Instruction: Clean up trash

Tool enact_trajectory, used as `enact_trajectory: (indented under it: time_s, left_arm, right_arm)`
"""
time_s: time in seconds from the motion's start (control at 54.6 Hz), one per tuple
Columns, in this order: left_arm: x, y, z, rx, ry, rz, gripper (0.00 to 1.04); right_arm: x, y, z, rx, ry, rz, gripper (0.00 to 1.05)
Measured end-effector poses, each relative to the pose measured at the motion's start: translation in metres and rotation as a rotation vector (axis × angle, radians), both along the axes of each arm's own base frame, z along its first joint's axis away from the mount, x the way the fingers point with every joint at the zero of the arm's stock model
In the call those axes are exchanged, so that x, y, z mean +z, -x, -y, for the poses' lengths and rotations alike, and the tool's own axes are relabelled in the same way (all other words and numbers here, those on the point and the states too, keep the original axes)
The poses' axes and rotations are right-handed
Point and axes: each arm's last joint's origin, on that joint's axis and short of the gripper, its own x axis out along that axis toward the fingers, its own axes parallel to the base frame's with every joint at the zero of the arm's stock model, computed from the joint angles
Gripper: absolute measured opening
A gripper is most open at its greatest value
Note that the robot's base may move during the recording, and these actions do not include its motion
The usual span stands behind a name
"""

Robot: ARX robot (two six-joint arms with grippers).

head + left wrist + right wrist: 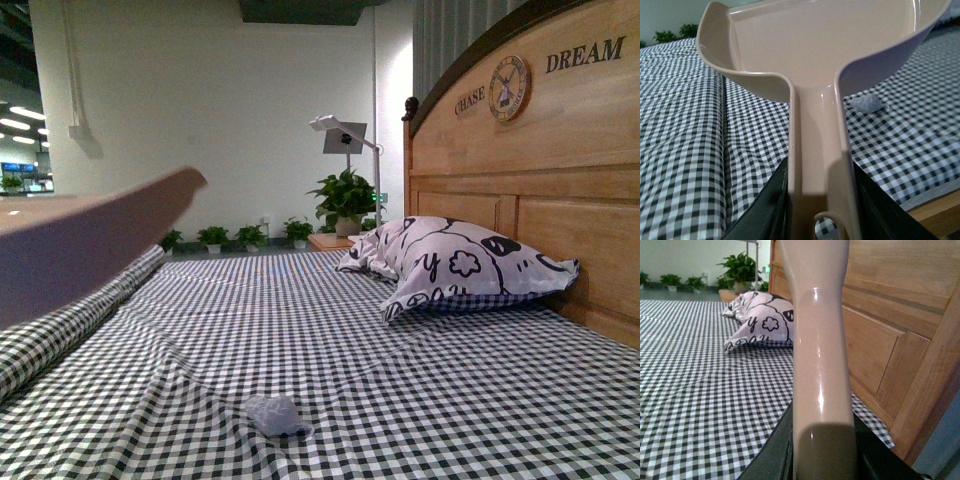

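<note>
The trash (277, 415), a small pale grey lumpy wad, lies on the checked sheet of the bed (400, 350), near me and about midway across. My left gripper (820, 210) is pinched onto the stem of a beige dustpan (815, 45), its dark jaws pressed against both sides of the stem. In the front view the dustpan (90, 235) hangs on the left, raised above the sheet and tilted, with the wad lower and off to its right, well apart from it. From my left wrist the trash (867, 103) shows on the sheet beyond the pan's curved wall, not touching it.

My right gripper (822, 450) is clamped around a glossy beige handle (820, 340) that rises between its jaws, close beside the wooden headboard (890, 330). A white pillow (460, 265) with black doodles rests against the headboard on the far right of the bed, well away from the wad.
</note>
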Motion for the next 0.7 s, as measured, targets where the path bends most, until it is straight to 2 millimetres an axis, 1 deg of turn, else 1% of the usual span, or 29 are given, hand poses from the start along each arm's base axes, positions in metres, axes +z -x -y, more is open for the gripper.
enact_trajectory:
  time_s: [0.073, 0.11, 0.128, 0.202, 0.385, 0.477, 0.587, 0.605, 0.697]
  left_arm:
    - [-0.012, -0.020, -0.007, -0.019, -0.079, -0.039, 0.29]
    - [-0.019, -0.031, -0.011, -0.028, -0.135, -0.068, 0.29]
    - [-0.025, -0.040, -0.014, -0.034, -0.164, -0.098, 0.29]
    - [-0.037, -0.059, -0.022, -0.048, -0.221, -0.161, 0.29]
    - [-0.055, -0.095, -0.033, -0.094, -0.309, -0.260, 0.29]
    - [-0.060, -0.115, -0.032, -0.121, -0.323, -0.289, 0.29]
    - [-0.063, -0.128, -0.027, -0.156, -0.347, -0.305, 0.29]
    - [-0.072, -0.138, -0.020, -0.196, -0.354, -0.332, 0.29]
    - [-0.075, -0.142, -0.015, -0.225, -0.356, -0.354, 0.29]
  right_arm:
    - [0.000, 0.000, 0.000, 0.000, 0.000, 0.000, 0.20]
    - [0.000, 0.000, 0.000, 0.000, 0.000, 0.000, 0.20]
    - [0.000, 0.000, 0.000, 0.000, 0.000, 0.000, 0.20]
    - [0.000, 0.000, 0.000, 0.000, -0.001, 0.001, 0.20]
    - [0.000, 0.000, 0.000, 0.000, 0.000, 0.001, 0.20]
    - [0.000, 0.000, 0.000, 0.000, 0.000, 0.001, 0.20]
    - [0.000, 0.000, 0.000, 0.000, 0.000, 0.001, 0.20]
    - [0.000, 0.000, 0.000, 0.000, 0.000, 0.001, 0.20]
    - [0.000, 0.000, 0.000, 0.000, 0.000, 0.001, 0.20]
